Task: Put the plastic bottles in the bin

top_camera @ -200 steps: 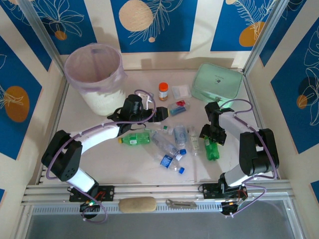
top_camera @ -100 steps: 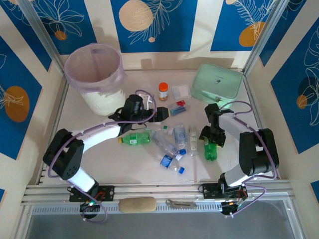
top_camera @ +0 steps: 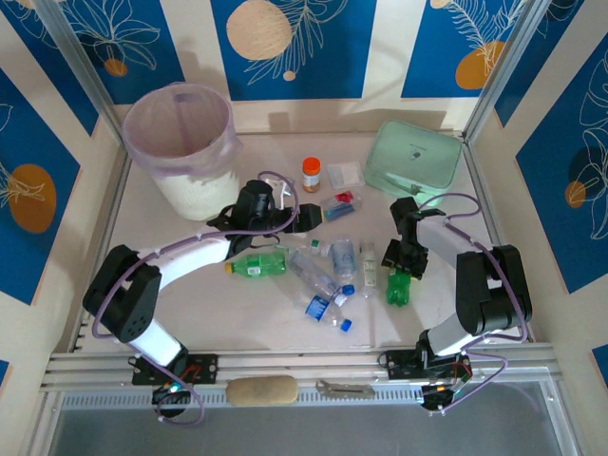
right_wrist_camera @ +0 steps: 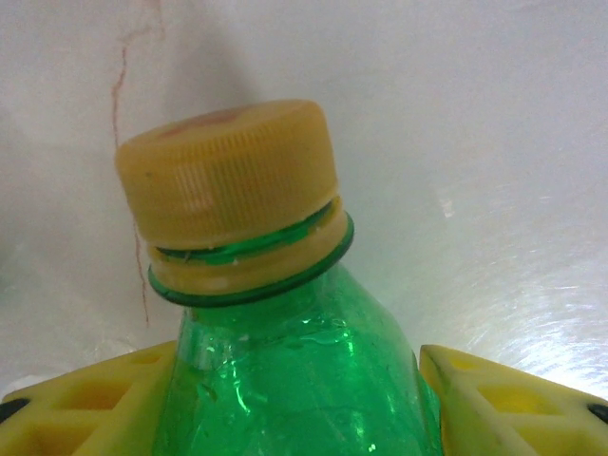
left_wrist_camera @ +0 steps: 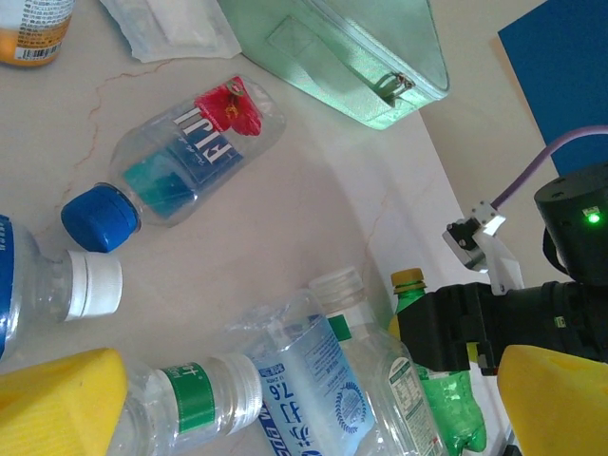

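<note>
- Two yellow fingers [right_wrist_camera: 85, 404] of the right claw [right_wrist_camera: 304, 389] press against either side of a green bottle [right_wrist_camera: 285, 351] just below its shoulder. We read this as a narrow grip on that bottle.
- The held bottle's yellow cap [right_wrist_camera: 228, 180] points away from the wrist. From above we see the bottle lying on the worktop [top_camera: 237, 318], at the right of the scattered bottles, with the claw over its neck end.
- The left claw [left_wrist_camera: 309, 399] stands wide and holds nothing. It hovers above the clear bottles near the middle of the worktop.
- Between its fingers we see a crumpled blue-label bottle [left_wrist_camera: 309, 380]. A green-label bottle [left_wrist_camera: 185, 404] with a white cap lies just beside it.
- Farther ahead a Fiji bottle [left_wrist_camera: 195, 152] with a blue cap lies on its side, apart from that pair.
- A second green bottle [top_camera: 258, 264] lies just beside the left forearm.
- A blue-capped clear bottle [top_camera: 323, 309] lies nearer the arm bases.
- The bin [top_camera: 180, 142] stands upright at the far left, lined with a pink bag and well apart from both claws. We cannot tell what lies inside it.
- At the far right sits a mint green container [top_camera: 413, 160]. An orange-capped jar [top_camera: 312, 174] and a white packet [top_camera: 345, 174] sit between it and the bin.
</note>
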`<state>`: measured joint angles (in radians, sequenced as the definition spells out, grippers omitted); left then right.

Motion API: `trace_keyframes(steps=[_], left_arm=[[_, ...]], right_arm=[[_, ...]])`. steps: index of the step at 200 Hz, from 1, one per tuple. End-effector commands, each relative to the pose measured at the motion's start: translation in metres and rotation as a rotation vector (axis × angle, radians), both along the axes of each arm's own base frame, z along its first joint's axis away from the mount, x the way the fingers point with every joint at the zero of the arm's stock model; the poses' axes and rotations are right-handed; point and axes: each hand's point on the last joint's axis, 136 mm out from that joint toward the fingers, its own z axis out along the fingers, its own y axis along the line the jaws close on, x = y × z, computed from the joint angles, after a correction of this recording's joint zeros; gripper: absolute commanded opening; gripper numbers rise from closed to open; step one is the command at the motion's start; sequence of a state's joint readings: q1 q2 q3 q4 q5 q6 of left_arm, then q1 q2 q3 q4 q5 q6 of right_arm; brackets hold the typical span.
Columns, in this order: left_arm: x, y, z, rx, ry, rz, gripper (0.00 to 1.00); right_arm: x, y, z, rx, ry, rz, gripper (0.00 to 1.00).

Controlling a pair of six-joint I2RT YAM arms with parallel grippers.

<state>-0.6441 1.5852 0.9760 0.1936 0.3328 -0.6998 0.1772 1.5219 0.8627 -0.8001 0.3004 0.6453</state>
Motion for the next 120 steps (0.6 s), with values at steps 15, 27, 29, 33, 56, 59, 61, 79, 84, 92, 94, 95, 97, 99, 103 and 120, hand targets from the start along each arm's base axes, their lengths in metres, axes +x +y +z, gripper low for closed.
trace_keyframes(steps=[15,27,29,33,56,59,61,79,84,92,94,95,97,99,103,120], left_arm=[[0.005,-0.007,0.005,0.013,0.007,-0.015,1.00],[0.004,-0.007,0.003,0.033,0.019,-0.023,1.00],[0.004,-0.007,0.002,0.036,0.021,-0.023,1.00],[0.004,-0.007,0.003,0.037,0.022,-0.026,1.00],[0.000,-0.011,0.007,0.011,0.006,-0.057,1.00],[-0.001,-0.011,0.009,0.005,0.001,-0.062,1.00],[-0.001,-0.012,0.010,0.001,-0.002,-0.067,1.00],[-0.007,-0.017,0.019,-0.044,-0.030,-0.103,1.00],[-0.008,-0.018,0.022,-0.058,-0.038,-0.115,1.00],[-0.011,-0.019,0.026,-0.074,-0.052,-0.127,1.00],[-0.011,-0.020,0.026,-0.078,-0.053,-0.131,1.00],[-0.012,-0.020,0.027,-0.080,-0.055,-0.132,1.00],[-0.012,-0.020,0.028,-0.084,-0.058,-0.136,1.00],[-0.013,-0.020,0.028,-0.086,-0.061,-0.139,1.00],[-0.015,-0.020,0.030,-0.093,-0.067,-0.144,0.99],[-0.021,-0.021,0.036,-0.115,-0.094,-0.167,1.00]], right_arm=[[0.008,0.003,0.034,0.019,-0.098,0.018,0.51],[0.017,0.009,0.053,0.056,-0.167,0.027,0.50],[0.018,0.011,0.056,0.064,-0.179,0.030,0.50],[0.022,0.014,0.064,0.083,-0.206,0.033,0.49],[0.043,0.035,0.104,0.197,-0.369,0.059,0.48],[0.046,0.038,0.110,0.213,-0.389,0.061,0.48],[0.048,0.041,0.113,0.225,-0.402,0.064,0.48],[0.067,0.065,0.143,0.341,-0.525,0.088,0.48],[0.070,0.070,0.149,0.364,-0.550,0.095,0.48],[0.078,0.080,0.161,0.408,-0.591,0.102,0.48],[0.079,0.083,0.163,0.416,-0.599,0.103,0.48],[0.080,0.084,0.164,0.421,-0.603,0.103,0.48],[0.082,0.086,0.166,0.430,-0.609,0.106,0.48],[0.083,0.088,0.168,0.440,-0.615,0.108,0.47],[0.085,0.091,0.171,0.453,-0.623,0.110,0.47],[0.095,0.111,0.185,0.536,-0.649,0.129,0.47]])
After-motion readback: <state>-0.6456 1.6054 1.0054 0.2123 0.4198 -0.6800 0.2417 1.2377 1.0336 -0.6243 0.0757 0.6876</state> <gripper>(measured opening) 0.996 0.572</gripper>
